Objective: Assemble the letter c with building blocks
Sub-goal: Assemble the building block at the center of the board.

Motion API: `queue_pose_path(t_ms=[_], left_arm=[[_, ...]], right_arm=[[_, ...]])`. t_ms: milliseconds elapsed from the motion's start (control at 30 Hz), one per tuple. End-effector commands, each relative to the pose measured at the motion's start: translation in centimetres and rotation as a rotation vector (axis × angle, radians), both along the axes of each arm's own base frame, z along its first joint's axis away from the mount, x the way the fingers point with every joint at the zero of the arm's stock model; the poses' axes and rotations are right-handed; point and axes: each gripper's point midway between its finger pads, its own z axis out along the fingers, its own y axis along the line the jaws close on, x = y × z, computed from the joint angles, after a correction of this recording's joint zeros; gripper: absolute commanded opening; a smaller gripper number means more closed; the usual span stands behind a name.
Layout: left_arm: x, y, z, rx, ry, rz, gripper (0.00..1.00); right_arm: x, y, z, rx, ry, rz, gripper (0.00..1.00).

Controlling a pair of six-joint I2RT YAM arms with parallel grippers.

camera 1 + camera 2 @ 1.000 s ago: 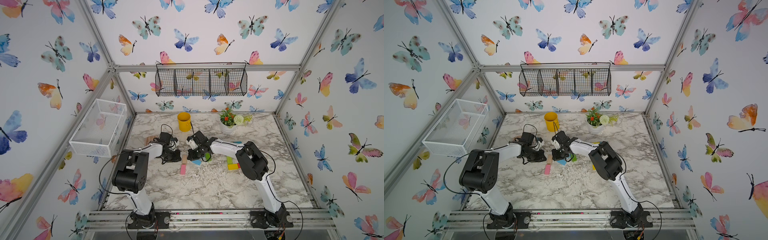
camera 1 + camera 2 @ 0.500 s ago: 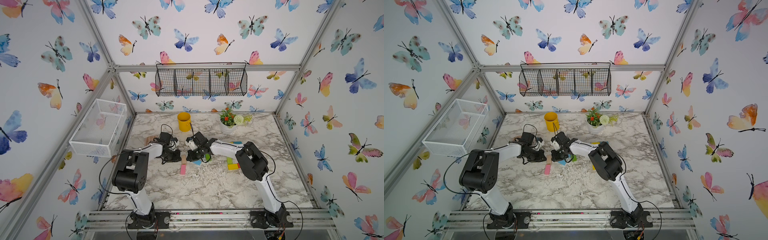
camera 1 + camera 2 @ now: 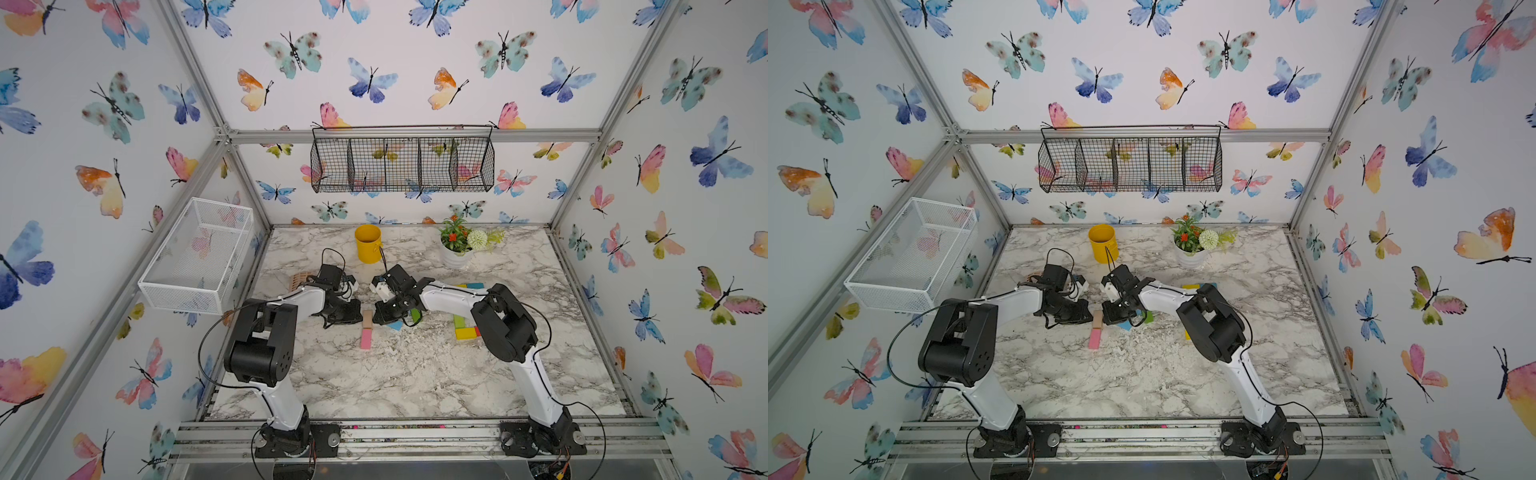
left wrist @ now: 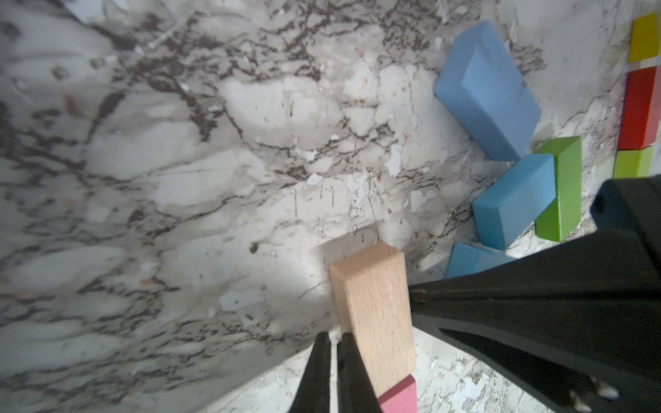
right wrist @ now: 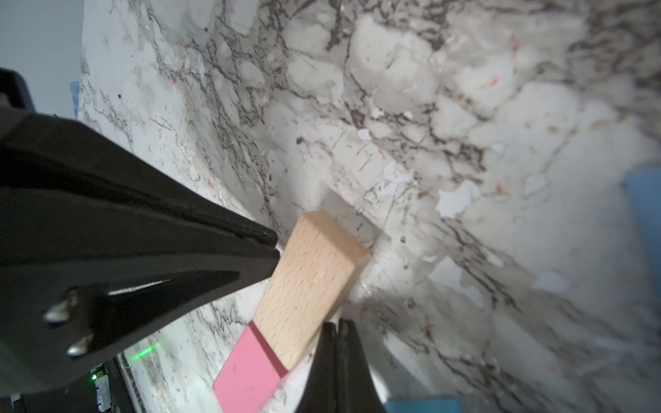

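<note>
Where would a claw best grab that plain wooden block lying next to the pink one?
I'd pinch the wooden block across its two long sides, about midway, coming straight down from above. It lies flat, so those sides are the narrow span, and one short end butts the pink block, leaving no finger room there.

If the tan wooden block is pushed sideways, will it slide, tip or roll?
The tan block looks like rigid wood, so it likely will not bend. It lies on a flat face with square edges, so it should slide, not roll. Its end touches the pink block, which may shift too.
</note>
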Motion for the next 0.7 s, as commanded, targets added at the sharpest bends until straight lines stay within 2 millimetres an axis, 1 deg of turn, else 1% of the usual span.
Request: queue_pose_path(t_ms=[0, 333, 667], left_arm=[[0.30, -0.31, 1.27, -0.013, -0.030, -0.016, 0.11], [0.26, -0.41, 1.30, -0.019, -0.028, -0.019, 0.10], [0.13, -0.46, 1.39, -0.022, -0.030, -0.020, 0.10]], right_arm=[[-1.20, 0.29, 0.92, 0.006, 0.004, 0.027, 0.04], [-1.08, 0.33, 1.25, 0.007, -0.004, 0.024, 0.03], [-0.47, -0.26, 1.05, -0.029, -0.019, -0.019, 0.03]])
